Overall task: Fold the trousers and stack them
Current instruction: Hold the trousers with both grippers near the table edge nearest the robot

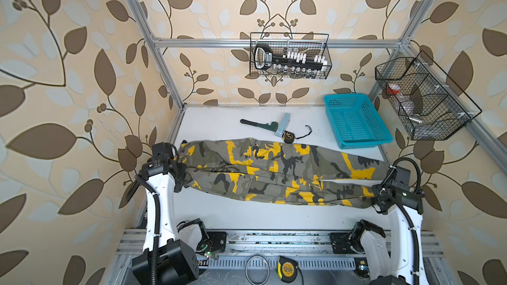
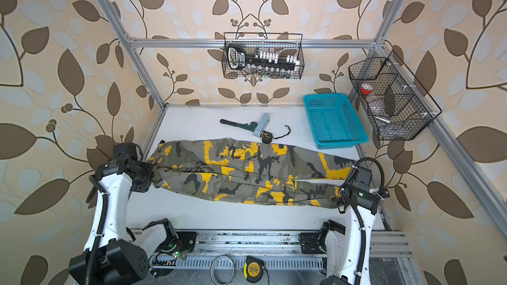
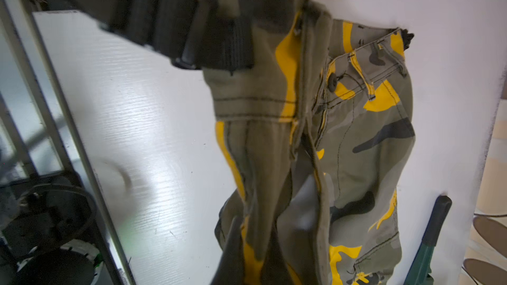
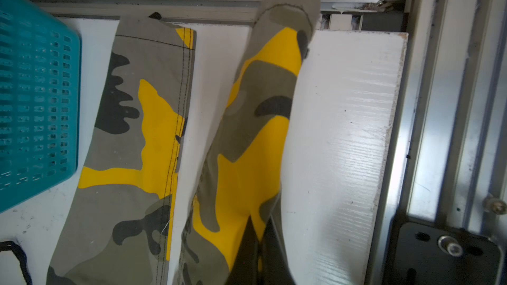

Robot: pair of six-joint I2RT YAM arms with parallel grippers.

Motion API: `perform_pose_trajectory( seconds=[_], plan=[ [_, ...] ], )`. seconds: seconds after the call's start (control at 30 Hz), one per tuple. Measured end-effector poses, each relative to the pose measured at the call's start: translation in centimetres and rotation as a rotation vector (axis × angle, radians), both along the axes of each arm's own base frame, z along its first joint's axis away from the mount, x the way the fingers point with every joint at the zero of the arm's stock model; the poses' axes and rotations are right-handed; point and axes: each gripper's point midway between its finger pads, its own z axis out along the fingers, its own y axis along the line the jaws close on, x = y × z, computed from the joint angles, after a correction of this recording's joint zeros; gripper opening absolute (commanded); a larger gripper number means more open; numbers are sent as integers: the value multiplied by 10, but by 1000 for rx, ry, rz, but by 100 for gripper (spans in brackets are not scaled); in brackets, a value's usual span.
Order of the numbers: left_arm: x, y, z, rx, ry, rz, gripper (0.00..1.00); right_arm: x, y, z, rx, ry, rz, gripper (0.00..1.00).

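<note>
Olive-grey, black and yellow camouflage trousers (image 1: 274,171) span the white bench (image 1: 219,122) edge to edge. The left pincer (image 1: 182,172) pinches them below the waistband and the right pincer (image 1: 377,196) a leg well above its hem. At their far edge lie a green pipe wrench (image 1: 259,125) and a black tape measure (image 1: 288,136). A turquoise plastic basket (image 1: 366,143) sits at the far right corner.

trousers (image 1: 274,171) across tbl (image 1: 233,215), basket (image 1: 356,122) behind, R

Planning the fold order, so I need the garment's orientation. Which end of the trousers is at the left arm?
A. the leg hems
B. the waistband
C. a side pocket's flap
B: the left wrist view shows the trousers with their waist button close to the left gripper, whose jaws are shut on that end.
</note>
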Motion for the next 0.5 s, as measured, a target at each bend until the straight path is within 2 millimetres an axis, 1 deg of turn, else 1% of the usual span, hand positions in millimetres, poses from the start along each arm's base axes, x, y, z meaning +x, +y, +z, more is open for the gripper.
perform_pose_trajectory(
  seconds=[0.1, 0.17, 0.27, 0.37, 0.5],
  plan=[
    [-11, 2, 14, 40, -1, 15, 0, 1, 0, 20, -29, -26, -2, 2],
    [-17, 3, 28, 64, -12, 23, 0, 2, -1, 38, -58, -53, -9, 2],
    [-23, 5, 47, 106, -41, 33, 0, -1, 0, 57, -94, -86, -20, 2],
    [-33, 5, 55, 134, -53, 42, 0, -12, 0, 69, -125, -95, -41, 2],
    [-47, 0, 60, 151, -60, 47, 0, -23, -3, 87, -175, -92, -68, 3]
  ],
)
